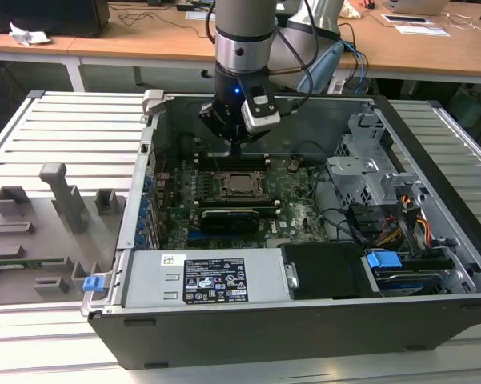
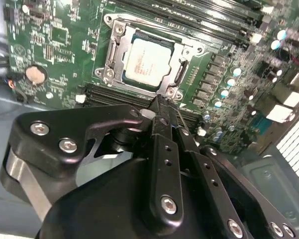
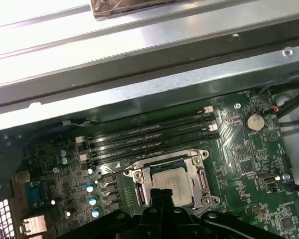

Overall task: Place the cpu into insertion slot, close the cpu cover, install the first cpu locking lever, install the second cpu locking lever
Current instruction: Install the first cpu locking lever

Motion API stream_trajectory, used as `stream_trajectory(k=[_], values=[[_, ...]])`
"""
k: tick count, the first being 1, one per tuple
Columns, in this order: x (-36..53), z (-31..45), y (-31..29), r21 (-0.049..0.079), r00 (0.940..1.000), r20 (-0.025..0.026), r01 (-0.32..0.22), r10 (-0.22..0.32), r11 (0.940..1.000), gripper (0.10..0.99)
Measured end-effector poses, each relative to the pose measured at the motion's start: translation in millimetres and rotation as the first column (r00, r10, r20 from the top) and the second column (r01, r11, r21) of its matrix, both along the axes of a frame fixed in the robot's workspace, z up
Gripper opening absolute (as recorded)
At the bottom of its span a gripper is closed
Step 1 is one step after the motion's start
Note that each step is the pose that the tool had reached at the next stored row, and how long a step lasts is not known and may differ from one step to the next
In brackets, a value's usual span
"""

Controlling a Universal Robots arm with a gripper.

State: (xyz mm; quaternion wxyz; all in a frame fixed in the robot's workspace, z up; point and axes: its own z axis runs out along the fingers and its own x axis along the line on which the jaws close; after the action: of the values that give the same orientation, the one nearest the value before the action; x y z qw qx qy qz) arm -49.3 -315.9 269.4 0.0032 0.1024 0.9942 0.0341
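Small flat square cpu (image 2: 148,62), pale silver-grey metal top, seated in the square black insertion slot (image 2: 179,74) on the green circuit board (image 2: 54,45).
The chip lies flat and level, and the socket shows as a dark edge around it. The cpu cover (image 2: 112,50), a thin silver metal frame with a cut-out window, lies down over the chip's edges. A thin wire locking lever (image 3: 117,173) juts out beside one corner.

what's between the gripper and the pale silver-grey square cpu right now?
In the second wrist view, just the near edge of the thin silver metal cpu cover lies between the black gripper and the pale silver-grey square cpu.
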Motion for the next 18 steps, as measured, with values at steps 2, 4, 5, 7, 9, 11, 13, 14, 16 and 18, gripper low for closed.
stream_trajectory(k=[2, 4, 5, 7, 9, 11, 13, 14, 16, 18], values=[[0.0, -0.1, 0.0, 0.0, 0.9991, 0.0, -0.042, 0.042, 0.9991, 0.106], [0.0, -0.2, 0.0, 0.0, 0.9965, 0.0, -0.083, 0.083, 0.9965, 0.106], [0.0, -0.3, 0.0, 0.0, 0.994, 0.0, -0.11, 0.11, 0.994, 0.106], [-0.3, -0.6, 0.0, 0.0, 0.9879, 0.0001, -0.155, 0.155, 0.9879, 0.106], [-5.7, -0.6, 0.0, 0.003, 0.9861, 0.0005, -0.166, 0.166, 0.9861, 0.106], [-11.9, -0.7, 0.0, 0.005, 0.9861, 0.0009, -0.166, 0.166, 0.9861, 0.106], [-22.8, -1.0, -1.3, 0.008, 0.9847, 0.0014, -0.174, 0.174, 0.9847, 0.106], [-27.4, -1.1, -1.7, 0.009, 0.9835, 0.0016, -0.181, 0.181, 0.9835, 0.106], [-38.9, -1.6, -1.7, 0.012, 0.9832, 0.0024, -0.183, 0.182, 0.9831, 0.106], [-46.2, -2.4, -1.7, 0.013, 0.9832, 0.0029, -0.183, 0.183, 0.9831, 0.106]])
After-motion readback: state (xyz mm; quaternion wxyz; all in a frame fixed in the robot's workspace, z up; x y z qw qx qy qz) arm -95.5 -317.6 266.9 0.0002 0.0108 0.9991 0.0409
